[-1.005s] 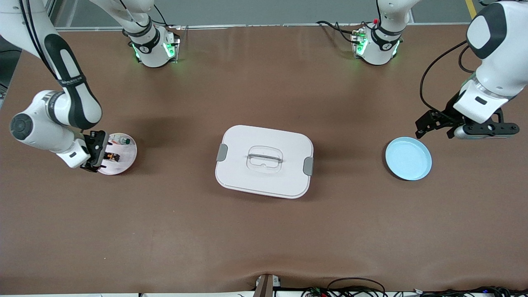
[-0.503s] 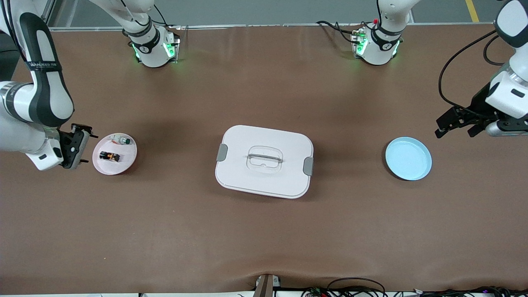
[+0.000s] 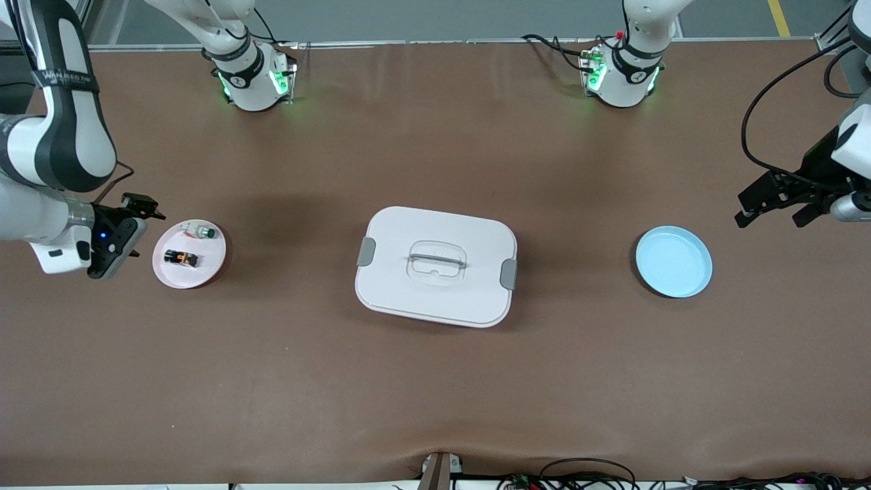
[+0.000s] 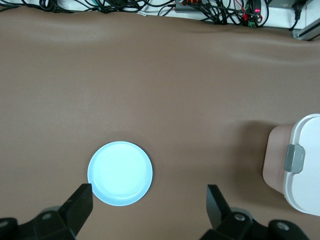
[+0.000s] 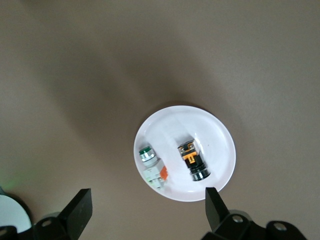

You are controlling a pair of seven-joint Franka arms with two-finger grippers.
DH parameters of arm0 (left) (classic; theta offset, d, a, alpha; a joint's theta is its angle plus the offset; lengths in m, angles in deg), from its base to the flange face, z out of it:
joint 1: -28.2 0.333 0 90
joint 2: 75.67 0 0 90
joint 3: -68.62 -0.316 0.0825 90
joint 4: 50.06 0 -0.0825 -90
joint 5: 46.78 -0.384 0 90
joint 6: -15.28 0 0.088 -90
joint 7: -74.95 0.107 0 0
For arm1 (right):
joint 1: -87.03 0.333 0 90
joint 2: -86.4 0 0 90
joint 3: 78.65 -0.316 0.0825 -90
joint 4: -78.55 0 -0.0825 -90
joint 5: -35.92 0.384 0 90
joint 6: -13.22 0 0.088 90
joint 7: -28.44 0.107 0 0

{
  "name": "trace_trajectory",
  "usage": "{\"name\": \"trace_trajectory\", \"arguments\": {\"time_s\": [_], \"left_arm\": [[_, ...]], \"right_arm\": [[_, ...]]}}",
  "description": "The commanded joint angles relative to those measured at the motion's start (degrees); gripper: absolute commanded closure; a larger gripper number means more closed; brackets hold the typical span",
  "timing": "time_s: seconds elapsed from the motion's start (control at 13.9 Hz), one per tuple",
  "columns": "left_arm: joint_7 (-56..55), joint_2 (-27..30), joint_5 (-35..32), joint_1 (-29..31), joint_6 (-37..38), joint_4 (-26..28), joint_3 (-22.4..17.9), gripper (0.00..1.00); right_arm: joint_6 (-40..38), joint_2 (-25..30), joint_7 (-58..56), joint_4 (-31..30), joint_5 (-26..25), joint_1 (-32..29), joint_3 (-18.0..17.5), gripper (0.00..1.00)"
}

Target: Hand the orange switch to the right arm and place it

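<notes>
The orange switch (image 3: 180, 258) is a tiny black oblong with an orange middle. It lies on a small pinkish-white plate (image 3: 207, 262) at the right arm's end of the table, beside a green-capped button (image 3: 203, 233). The right wrist view shows the switch (image 5: 192, 160) flat on the plate (image 5: 220, 140). My right gripper (image 3: 128, 233) hangs open and empty over bare table just off the plate's rim, toward the table's end; its own view shows the right gripper (image 5: 147, 196) with wide jaws. My left gripper (image 3: 772, 209) is open and empty over the table beside the blue plate (image 3: 674, 262).
A white lidded box (image 3: 435, 265) with grey latches and a handle recess sits mid-table, its corner showing in the left wrist view (image 4: 300, 165). The blue plate (image 4: 120, 173) holds nothing. Cables (image 3: 578, 473) run along the table edge nearest the front camera.
My right gripper has drawn back off the pink plate toward the table's end, leaving the switch lying there. The left gripper has pulled away from the blue plate toward its own end.
</notes>
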Motion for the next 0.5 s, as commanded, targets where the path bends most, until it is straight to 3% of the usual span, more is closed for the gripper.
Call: {"name": "trace_trajectory", "arguments": {"time_s": [0.0, 0.14, 0.43], "left_arm": [[0.28, -0.65, -2.76, -4.21, 1.92, -2.19, -2.53, 0.0], [0.28, -0.65, -2.76, -11.22, 2.1, -2.19, -9.81, 0.0], [0.19, -0.65, -2.76, -30.99, 3.94, -2.71, -29.57, 0.0]], "right_arm": [[-2.97, 3.4, 5.97, -0.38, -0.33, 0.4, 0.13, 0.0], [-5.25, 4.55, 7.57, 0.49, -0.33, 0.31, 0.31, 0.0], [-13.76, 5.26, 11.95, 6.19, -0.41, 0.14, 0.57, 0.0]]}}
